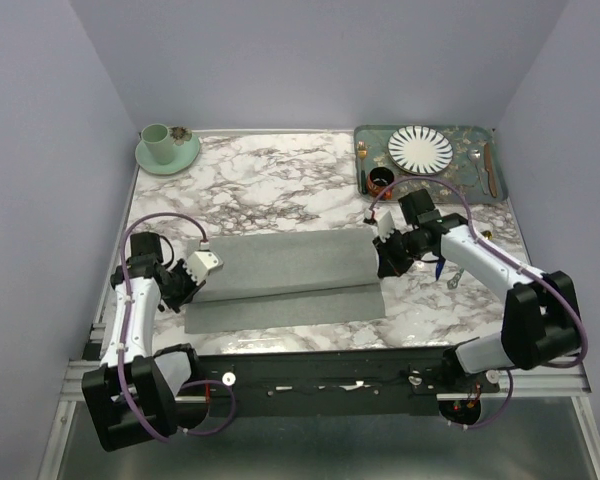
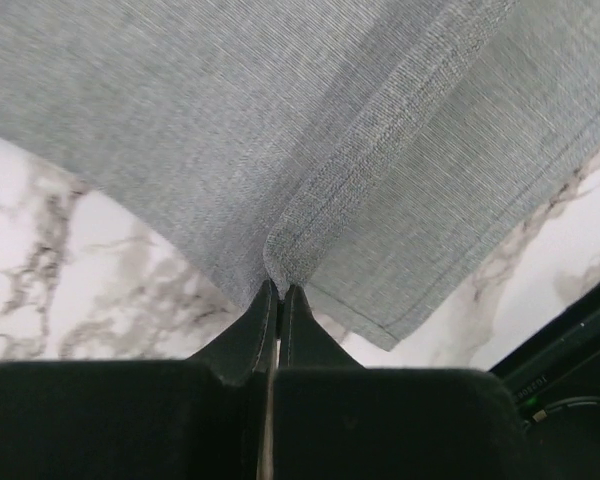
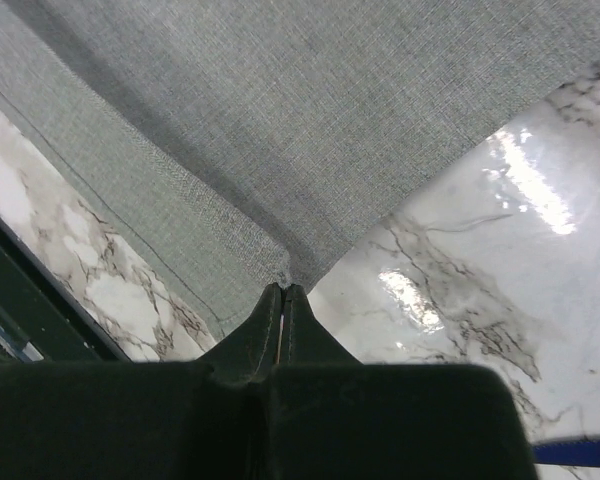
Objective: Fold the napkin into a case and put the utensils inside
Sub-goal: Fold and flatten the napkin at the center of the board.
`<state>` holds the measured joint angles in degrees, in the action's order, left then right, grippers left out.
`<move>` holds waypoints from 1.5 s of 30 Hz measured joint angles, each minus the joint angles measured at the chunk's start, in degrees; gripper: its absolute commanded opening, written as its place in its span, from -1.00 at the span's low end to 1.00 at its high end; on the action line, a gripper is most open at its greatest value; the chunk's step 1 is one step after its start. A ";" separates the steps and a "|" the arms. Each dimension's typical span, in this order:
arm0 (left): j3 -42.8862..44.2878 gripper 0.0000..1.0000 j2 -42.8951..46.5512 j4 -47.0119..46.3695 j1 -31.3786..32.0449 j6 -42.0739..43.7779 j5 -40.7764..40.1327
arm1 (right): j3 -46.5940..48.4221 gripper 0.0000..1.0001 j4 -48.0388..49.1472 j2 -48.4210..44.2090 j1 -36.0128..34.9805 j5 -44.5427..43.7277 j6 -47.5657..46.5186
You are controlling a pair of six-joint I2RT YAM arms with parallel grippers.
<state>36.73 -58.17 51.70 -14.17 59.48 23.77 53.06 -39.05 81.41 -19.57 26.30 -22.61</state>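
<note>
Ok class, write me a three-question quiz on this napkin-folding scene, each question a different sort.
1. True or false: the left gripper and right gripper are each shut on the plain grey cloth napkin.
2. Fill in: the mint-green cup stands on a ____.
3. The striped white round plate rests on: A) the green patterned tray, B) the napkin, C) the cup?
Key: 1 true; 2 saucer; 3 A.
</note>
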 measured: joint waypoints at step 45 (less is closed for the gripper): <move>9.92 -1.00 -13.40 -2.25 2.25 -7.69 -3.91 | 14.58 -0.99 -9.51 15.87 -2.82 -8.39 1.22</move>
<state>46.65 -71.57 49.45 -11.92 51.79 19.86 67.64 -48.56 97.27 -22.39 17.91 -21.39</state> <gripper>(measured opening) 0.013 0.014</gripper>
